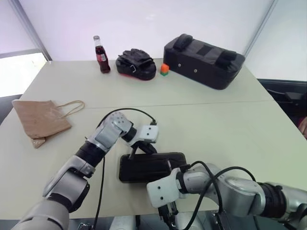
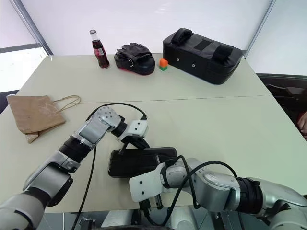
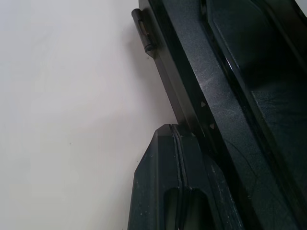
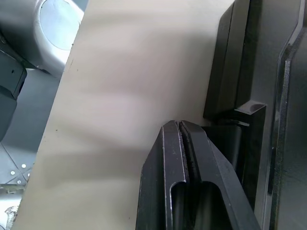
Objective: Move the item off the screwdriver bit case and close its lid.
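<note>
The left arm (image 1: 103,139) reaches forward with the elbow bent and the wrist turned inward and down. The left fingers (image 3: 154,184) are pressed together, holding nothing, and their tips rest against the middle of the case's far edge, at about 12 o'clock on its outline. Their wrist view shows those tips against the case's side wall, below a small hinge pin (image 3: 143,29).

The right arm (image 1: 225,184) comes in from 4 o'clock and curls across the front of the desk (image 1: 230,124), with the wrist at the case's near edge, around 6 o'clock. The right fingers (image 4: 156,172) are also closed on each other with nothing between them. Their tips sit just beside a small latch tab (image 4: 249,110) on that edge.

The one black case lies flat near the front middle of the desk, long side across, and its lid appears to be down.

Five other things sit on the desk, one of each and all well apart from the case. A brown paper bag (image 1: 41,120) with cord handles lies at 10 o'clock. A cola bottle (image 1: 101,54) stands upright at 11 o'clock. A black mitt (image 1: 135,64) sits at 12 o'clock, with an orange-and-green block (image 1: 164,69) just beside it. A large black pad (image 1: 204,60) lies at 1 o'clock.
</note>
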You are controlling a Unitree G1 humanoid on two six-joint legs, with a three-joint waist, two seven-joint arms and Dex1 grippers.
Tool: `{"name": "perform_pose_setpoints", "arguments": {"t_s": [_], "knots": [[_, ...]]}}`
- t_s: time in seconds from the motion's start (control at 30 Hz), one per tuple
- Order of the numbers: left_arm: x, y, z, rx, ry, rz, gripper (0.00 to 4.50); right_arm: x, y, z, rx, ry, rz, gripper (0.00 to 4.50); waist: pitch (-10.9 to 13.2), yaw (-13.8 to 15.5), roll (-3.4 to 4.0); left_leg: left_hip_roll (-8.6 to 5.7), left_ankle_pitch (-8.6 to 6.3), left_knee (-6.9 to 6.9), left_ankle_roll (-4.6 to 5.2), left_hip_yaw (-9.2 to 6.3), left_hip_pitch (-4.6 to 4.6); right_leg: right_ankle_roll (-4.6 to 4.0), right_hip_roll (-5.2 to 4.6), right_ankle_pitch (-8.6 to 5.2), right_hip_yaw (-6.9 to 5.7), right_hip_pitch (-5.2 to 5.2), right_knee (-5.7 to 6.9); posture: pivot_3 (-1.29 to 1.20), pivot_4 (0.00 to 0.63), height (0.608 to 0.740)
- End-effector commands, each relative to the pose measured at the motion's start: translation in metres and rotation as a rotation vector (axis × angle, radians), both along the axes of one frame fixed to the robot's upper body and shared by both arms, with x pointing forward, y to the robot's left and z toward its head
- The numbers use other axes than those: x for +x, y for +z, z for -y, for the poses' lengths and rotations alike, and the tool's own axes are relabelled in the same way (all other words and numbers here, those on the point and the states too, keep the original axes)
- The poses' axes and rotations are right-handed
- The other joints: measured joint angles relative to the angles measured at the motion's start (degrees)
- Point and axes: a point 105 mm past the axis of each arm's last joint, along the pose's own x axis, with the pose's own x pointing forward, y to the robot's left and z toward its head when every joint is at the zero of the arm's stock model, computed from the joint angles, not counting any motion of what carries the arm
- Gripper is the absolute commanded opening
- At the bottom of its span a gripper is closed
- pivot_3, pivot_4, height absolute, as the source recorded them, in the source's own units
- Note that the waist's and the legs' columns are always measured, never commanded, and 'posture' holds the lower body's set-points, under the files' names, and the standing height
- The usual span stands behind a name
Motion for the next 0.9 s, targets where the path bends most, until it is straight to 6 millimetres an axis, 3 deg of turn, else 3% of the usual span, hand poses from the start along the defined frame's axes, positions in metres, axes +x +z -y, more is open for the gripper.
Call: {"name": "perform_pose_setpoints", "arguments": {"t_s": [0.03,0.17,0.43,0.57,0.7,0.77,0.9], "knots": [[-0.058,-0.036,0.014,0.065,-0.243,-0.211,0.0,0.114,0.015,0.089,-0.236,-0.521,0.353,0.09,0.0,0.0,0.0,0.0,0.0,0.0,0.0,-0.02,0.0,-0.01,0.01,0.0,-0.01,0.0,0.0,0.0,0.15,0.74],[-0.056,-0.036,0.014,0.064,-0.231,-0.212,0.0,0.123,0.017,0.097,-0.246,-0.567,0.372,0.09,0.0,0.1,0.0,0.0,0.0,0.0,0.0,-0.02,0.0,-0.02,0.01,0.01,0.0,0.0,0.0,0.0,0.15,0.74],[-0.062,-0.03,0.019,0.034,-0.228,-0.244,0.0,0.133,0.018,0.09,-0.234,-0.604,0.395,0.09,-0.1,-0.2,-0.01,0.07,0.0,-0.02,0.0,-0.13,0.24,-0.13,0.2,0.04,0.03,0.16,0.0,0.0,0.15,0.74],[-0.064,-0.029,0.019,0.034,-0.226,-0.256,0.0,0.137,0.015,0.09,-0.245,-0.613,0.404,0.09,-0.1,-0.3,-0.01,0.05,0.0,-0.35,0.0,-0.4,1.0,-0.38,0.4,-0.17,0.07,0.63,-0.01,0.0,0.15,0.74],[-0.063,-0.029,0.018,0.037,-0.224,-0.245,0.0,0.14,0.012,0.093,-0.267,-0.605,0.415,0.09,-0.1,-0.3,0.02,0.12,0.0,-0.44,0.0,-0.65,1.09,-0.51,0.56,-0.26,-0.03,0.71,0.01,0.0,0.15,0.74],[-0.059,-0.03,0.018,0.03,-0.211,-0.217,0.0,0.139,0.012,0.094,-0.268,-0.597,0.409,0.09,-0.1,-0.3,0.06,0.14,0.0,-0.44,0.0,-0.68,1.1,-0.52,0.58,-0.26,-0.05,0.71,0.03,0.0,0.15,0.74],[-0.024,-0.043,0.023,0.041,-0.117,-0.023,0.0,0.114,0.011,0.074,-0.214,-0.496,0.298,0.09,-0.5,0.4,0.5,0.13,0.0,-0.43,0.0,-0.68,1.17,-0.52,0.5,-0.26,-0.07,0.81,-0.02,0.0,0.15,0.74]]}}
